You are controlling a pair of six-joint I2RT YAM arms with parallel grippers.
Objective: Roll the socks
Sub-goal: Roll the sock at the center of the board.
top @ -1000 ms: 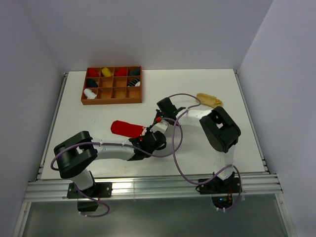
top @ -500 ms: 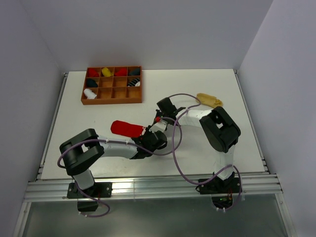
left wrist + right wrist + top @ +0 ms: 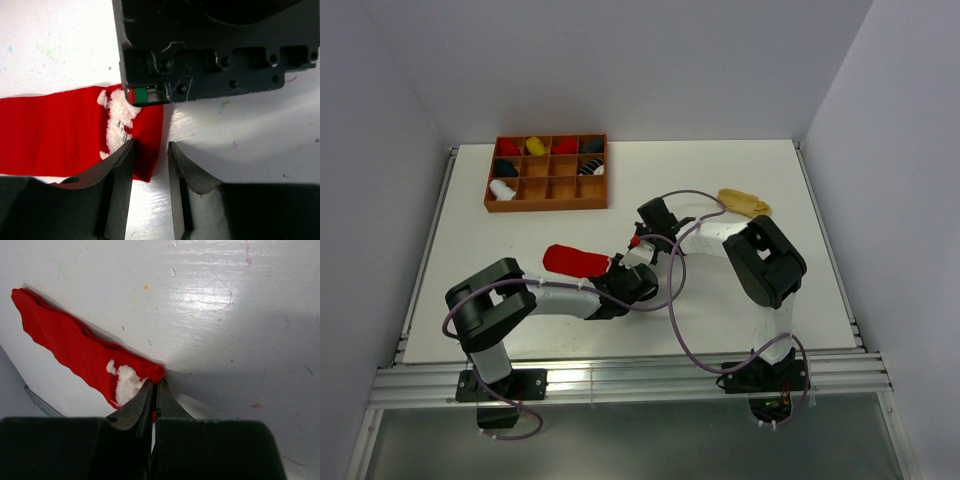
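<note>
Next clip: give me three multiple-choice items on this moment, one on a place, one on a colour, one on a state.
1. Where does the tan sock lie? A at the near left corner; B on the table, far right part; C at the near edge, middle.
2. What colour is the sock at the right gripper? A white; B blue; C red with a white patch.
3. How is the right gripper? A wide open; B shut on the red sock's end; C half open, raised high.
Key: 1 B, it lies there alone; 2 C, both wrist views show it; 3 B, its fingers meet on the edge.
</note>
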